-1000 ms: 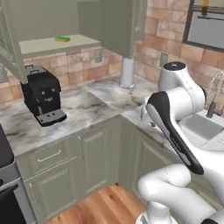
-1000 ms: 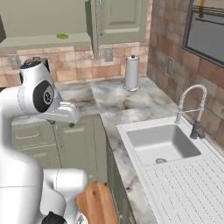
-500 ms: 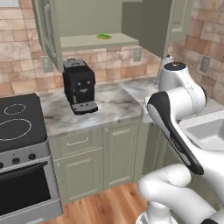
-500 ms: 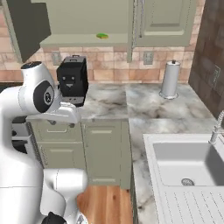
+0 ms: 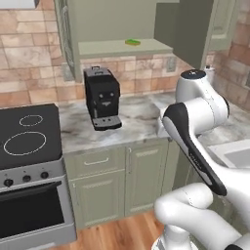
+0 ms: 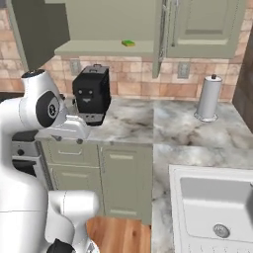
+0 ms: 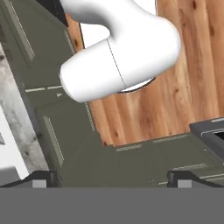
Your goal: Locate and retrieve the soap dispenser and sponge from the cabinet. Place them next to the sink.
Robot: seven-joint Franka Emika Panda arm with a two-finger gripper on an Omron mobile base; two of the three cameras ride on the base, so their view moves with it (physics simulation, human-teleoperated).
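The gripper [image 7: 109, 177] points down at the wooden floor [image 7: 183, 83], fingers [image 7: 40, 178] spread fully apart, grasping and touching nothing. Farther off, the coffee machine [image 5: 101, 97] stands on the counter [image 5: 134, 119]. Above the machine, the sponge [image 5: 132, 42] lies on the open cabinet [image 5: 122, 48] shelf.

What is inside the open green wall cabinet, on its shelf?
On the shelf of the cabinet lies the sponge, green, toward the back. No soap dispenser can be seen there; the open doors cover parts of the inside, so it may be hidden.
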